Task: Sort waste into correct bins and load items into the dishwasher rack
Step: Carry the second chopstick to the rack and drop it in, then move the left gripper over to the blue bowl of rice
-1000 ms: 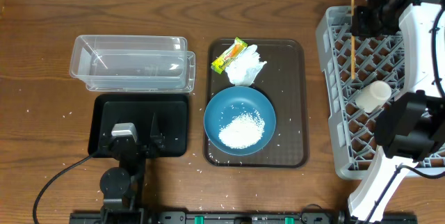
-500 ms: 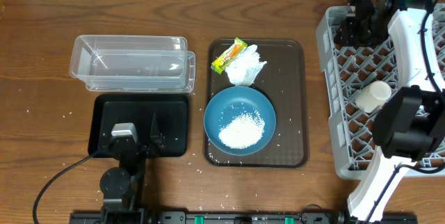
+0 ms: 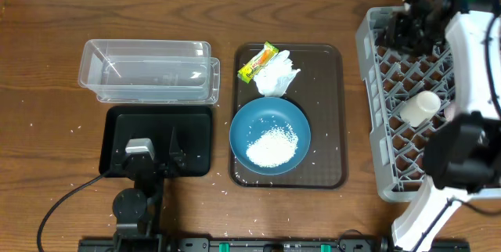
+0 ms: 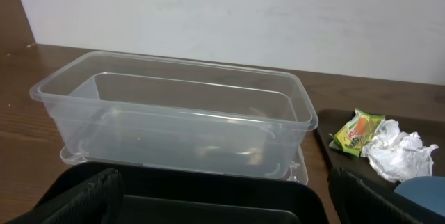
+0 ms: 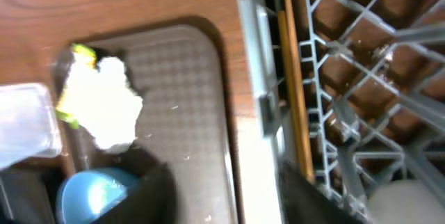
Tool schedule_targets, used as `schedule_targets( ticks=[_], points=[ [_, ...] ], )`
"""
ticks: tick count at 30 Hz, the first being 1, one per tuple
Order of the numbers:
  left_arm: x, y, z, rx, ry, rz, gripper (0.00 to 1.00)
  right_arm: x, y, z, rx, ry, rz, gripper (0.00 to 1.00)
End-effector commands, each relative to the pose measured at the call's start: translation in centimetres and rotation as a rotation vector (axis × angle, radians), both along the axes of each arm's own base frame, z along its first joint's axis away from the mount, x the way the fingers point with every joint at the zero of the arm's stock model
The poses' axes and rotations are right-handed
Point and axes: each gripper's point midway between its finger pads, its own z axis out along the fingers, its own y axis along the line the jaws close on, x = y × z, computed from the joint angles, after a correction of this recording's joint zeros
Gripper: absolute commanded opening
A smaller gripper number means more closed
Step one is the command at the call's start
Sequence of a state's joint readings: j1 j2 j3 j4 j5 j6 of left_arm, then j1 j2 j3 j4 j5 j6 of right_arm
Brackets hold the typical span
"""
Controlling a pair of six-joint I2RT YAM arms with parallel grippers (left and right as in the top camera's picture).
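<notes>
My right gripper (image 3: 409, 27) hovers over the far left corner of the grey dishwasher rack (image 3: 374, 88), open with nothing between its fingers. The wooden chopsticks (image 5: 293, 78) lie in the rack along its left wall. A white cup (image 3: 419, 107) lies further in. The blue bowl (image 3: 270, 119) holds a heap of rice (image 3: 272, 146) on the brown tray; behind it lie the crumpled tissue (image 3: 275, 73) and the yellow-green wrapper (image 3: 258, 62). My left gripper (image 3: 153, 154) rests open over the black tray (image 3: 196, 127), facing the clear tub (image 4: 174, 123), which holds nothing.
The brown serving tray (image 3: 329, 127) sits between the bins and the rack. Stray rice grains are scattered on the wooden table (image 3: 47, 135). A white wall (image 4: 278, 15) rises behind the table's far edge. The right arm's white body (image 3: 477, 64) spans the rack's right side.
The right gripper has opened and let go of the chopsticks, which lay level in its jaws a second ago and now lie in the rack. The left arm has not moved.
</notes>
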State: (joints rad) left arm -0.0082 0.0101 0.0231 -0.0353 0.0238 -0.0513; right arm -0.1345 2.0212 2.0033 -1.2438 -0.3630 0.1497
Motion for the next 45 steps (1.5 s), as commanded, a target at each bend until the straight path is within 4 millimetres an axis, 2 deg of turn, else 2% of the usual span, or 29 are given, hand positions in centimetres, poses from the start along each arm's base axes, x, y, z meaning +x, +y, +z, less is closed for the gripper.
schedule_targets(
  ticks=[1, 3, 6, 9, 13, 45],
  points=[
    [-0.1, 0.3, -1.7, 0.008, 0.049, 0.015, 0.96, -1.1, -0.5, 4.3, -0.028, -0.071, -0.092, 0.99],
    [-0.1, 0.3, -1.7, 0.008, 0.049, 0.015, 0.97, -1.1, -2.3, 5.0, -0.119, -0.094, -0.139, 0.99],
    [-0.1, 0.3, -1.7, 0.008, 0.049, 0.016, 0.97, -1.3, -6.2, 5.3, -0.288, -0.104, -0.228, 0.99],
    [-0.1, 0.3, -1.7, 0.008, 0.049, 0.016, 0.97, -2.1, -8.1, 4.9, -0.354, -0.069, -0.269, 0.99],
    [-0.1, 0.3, -1.7, 0.008, 0.049, 0.016, 0.97, -2.8, -8.6, 4.6, -0.354, -0.037, -0.273, 0.99],
    [-0.1, 0.3, -1.7, 0.008, 0.049, 0.016, 0.96, -2.8, -8.5, 4.6, -0.353, -0.038, -0.272, 0.99]
  ],
)
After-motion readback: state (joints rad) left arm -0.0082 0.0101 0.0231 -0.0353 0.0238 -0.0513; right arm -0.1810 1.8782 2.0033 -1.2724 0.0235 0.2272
